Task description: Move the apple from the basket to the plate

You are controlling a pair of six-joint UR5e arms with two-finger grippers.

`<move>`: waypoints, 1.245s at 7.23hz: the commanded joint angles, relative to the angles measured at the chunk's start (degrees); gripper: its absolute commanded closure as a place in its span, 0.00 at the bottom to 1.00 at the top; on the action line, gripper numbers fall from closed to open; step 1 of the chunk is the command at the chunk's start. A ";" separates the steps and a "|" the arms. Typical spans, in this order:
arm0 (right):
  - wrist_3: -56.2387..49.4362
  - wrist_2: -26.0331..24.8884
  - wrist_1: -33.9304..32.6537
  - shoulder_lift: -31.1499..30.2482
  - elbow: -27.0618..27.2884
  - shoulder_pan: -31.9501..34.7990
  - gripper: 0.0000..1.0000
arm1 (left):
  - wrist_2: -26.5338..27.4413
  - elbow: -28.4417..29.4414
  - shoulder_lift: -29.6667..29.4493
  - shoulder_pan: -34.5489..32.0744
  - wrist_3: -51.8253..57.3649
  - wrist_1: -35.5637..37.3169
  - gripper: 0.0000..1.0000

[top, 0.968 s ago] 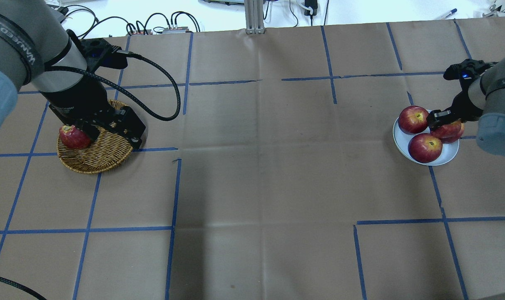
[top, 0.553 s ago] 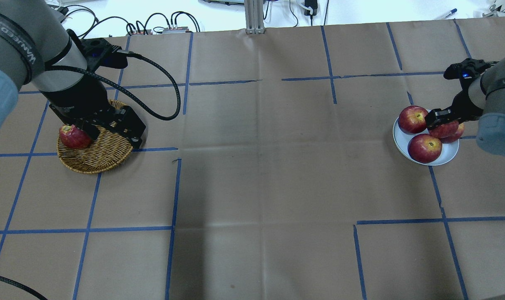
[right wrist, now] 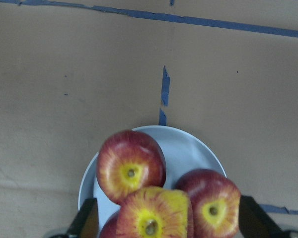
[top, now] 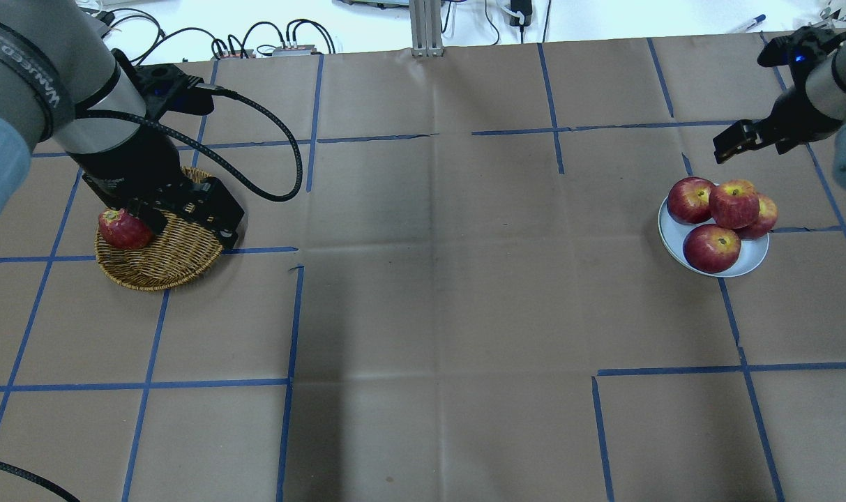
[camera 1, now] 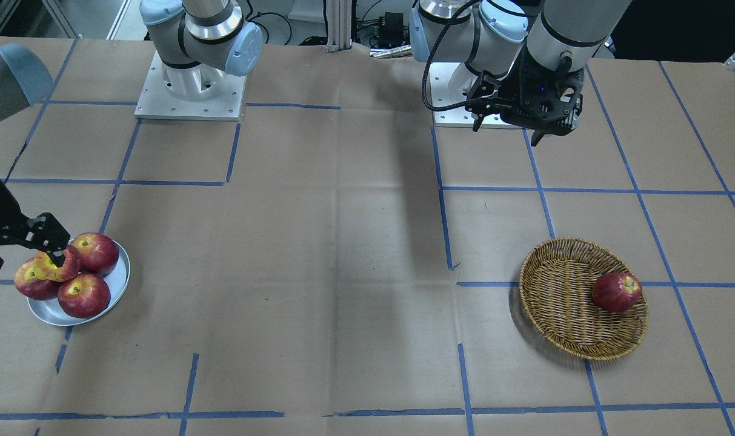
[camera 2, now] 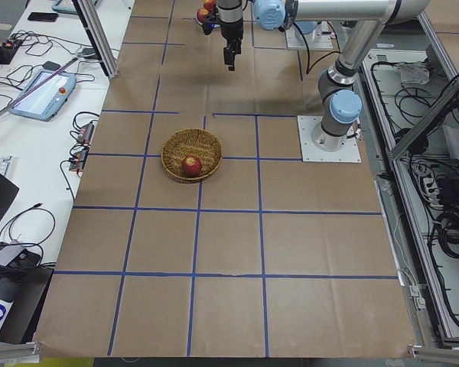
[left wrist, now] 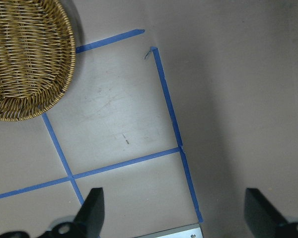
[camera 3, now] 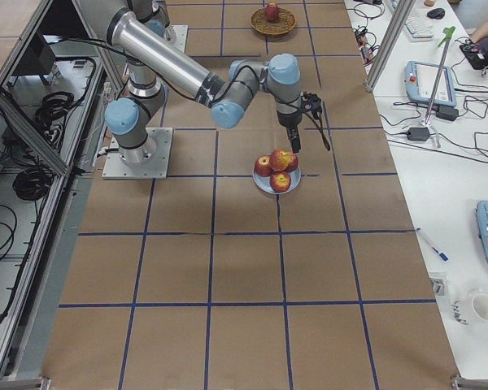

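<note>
The apple (top: 734, 202), red with a big yellow patch, rests on top of three dark red apples on the silver-grey plate (top: 752, 262). It also shows in the right wrist view (right wrist: 151, 218) and the front view (camera 1: 55, 265). My right gripper (top: 735, 143) is open and empty, above and behind the plate, its fingers (right wrist: 85, 218) wide on either side. The wicker basket (top: 175, 261) holds one evenly dark red apple (top: 124, 229). My left gripper (camera 1: 525, 115) is open and empty, high above the table near the basket (left wrist: 25, 64).
Brown paper with blue tape lines covers the table. Cables (top: 255, 35) and an aluminium post (top: 426, 28) stand at the far edge. A pen (top: 749, 22) lies at the far right. A desk with devices runs along one long side of the table.
My right gripper has let go of the apple and moved up and away from the plate. The apple now rests on the other three. The left arm has not moved.
</note>
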 commanded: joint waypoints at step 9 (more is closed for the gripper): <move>28.69 -6.76 25.32 -11.59 -6.03 21.41 0.00 | 0.03 0.09 0.00 0.00 0.00 0.00 0.01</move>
